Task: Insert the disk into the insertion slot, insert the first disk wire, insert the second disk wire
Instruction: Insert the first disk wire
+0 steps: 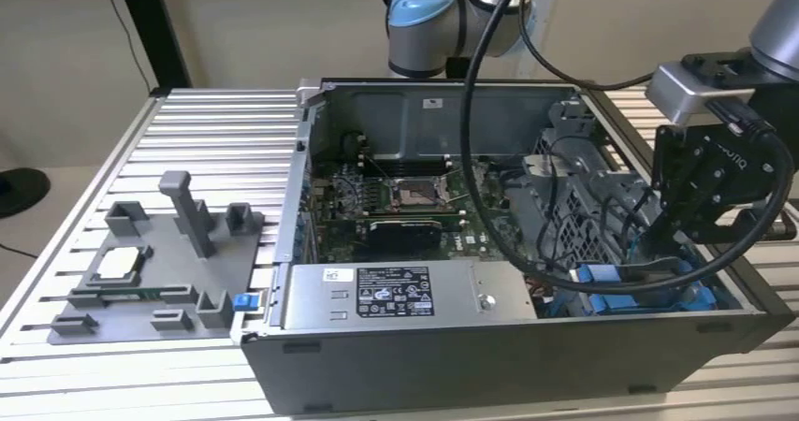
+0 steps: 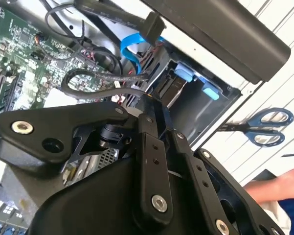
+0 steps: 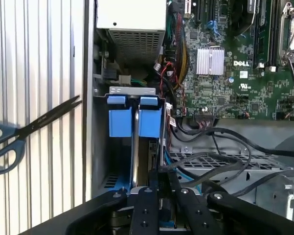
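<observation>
The computer case (image 1: 500, 365) lies open on the table. My gripper (image 1: 668, 239) reaches down into its front corner on the exterior view's right. There the insertion slot (image 3: 132, 90) (image 2: 188, 105), a grey metal bay, holds the disk's blue carrier tabs (image 3: 137, 122) (image 2: 183, 73) seen end-on. The disk's silver body is mostly hidden inside. My gripper (image 3: 155, 177) (image 2: 149, 105) hovers just over the bay's inner end, its fingers close together on the end of a black wire (image 3: 200, 156). A blue flat cable (image 2: 128, 56) curls beside it.
Grey power-supply box (image 1: 393, 295) sits at the case's front. The motherboard (image 3: 235, 63) fills the floor; a perforated cage (image 1: 587, 215) stands near the arm. Scissors (image 3: 19, 129) (image 2: 264, 127) lie on the ribbed table outside. A person's hand (image 2: 279, 188) rests nearby. Grey fixture (image 1: 156, 271) on the exterior view's left.
</observation>
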`<action>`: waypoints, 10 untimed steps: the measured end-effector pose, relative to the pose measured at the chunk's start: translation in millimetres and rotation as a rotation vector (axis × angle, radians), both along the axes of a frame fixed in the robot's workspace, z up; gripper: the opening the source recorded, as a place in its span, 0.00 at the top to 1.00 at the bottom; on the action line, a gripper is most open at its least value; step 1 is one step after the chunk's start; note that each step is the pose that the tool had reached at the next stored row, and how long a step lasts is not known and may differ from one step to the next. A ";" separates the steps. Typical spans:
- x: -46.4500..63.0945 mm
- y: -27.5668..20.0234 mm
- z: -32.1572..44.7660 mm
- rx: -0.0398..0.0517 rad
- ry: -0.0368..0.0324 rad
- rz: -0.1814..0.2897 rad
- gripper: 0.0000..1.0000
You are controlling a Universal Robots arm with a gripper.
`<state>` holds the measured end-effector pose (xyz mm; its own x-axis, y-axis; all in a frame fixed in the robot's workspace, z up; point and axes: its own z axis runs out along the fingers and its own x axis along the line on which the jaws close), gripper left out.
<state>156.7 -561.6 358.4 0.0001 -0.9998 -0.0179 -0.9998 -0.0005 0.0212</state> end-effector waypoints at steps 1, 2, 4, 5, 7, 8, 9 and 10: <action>2.8 0.0 -1.1 0.0000 0.0003 0.000 1.00; 4.1 0.0 -2.6 -0.0001 0.0003 0.000 1.00; 4.6 0.0 -4.8 -0.0009 0.0004 0.000 1.00; 4.6 0.0 -5.5 -0.0028 0.0004 -0.001 1.00; 4.7 0.0 -6.9 -0.0079 0.0004 -0.001 1.00; 4.7 0.0 -7.5 -0.0090 0.0003 -0.001 1.00; 4.7 0.0 -7.7 -0.0095 0.0003 -0.001 1.00; 4.7 0.0 -7.8 -0.0100 0.0004 -0.001 1.00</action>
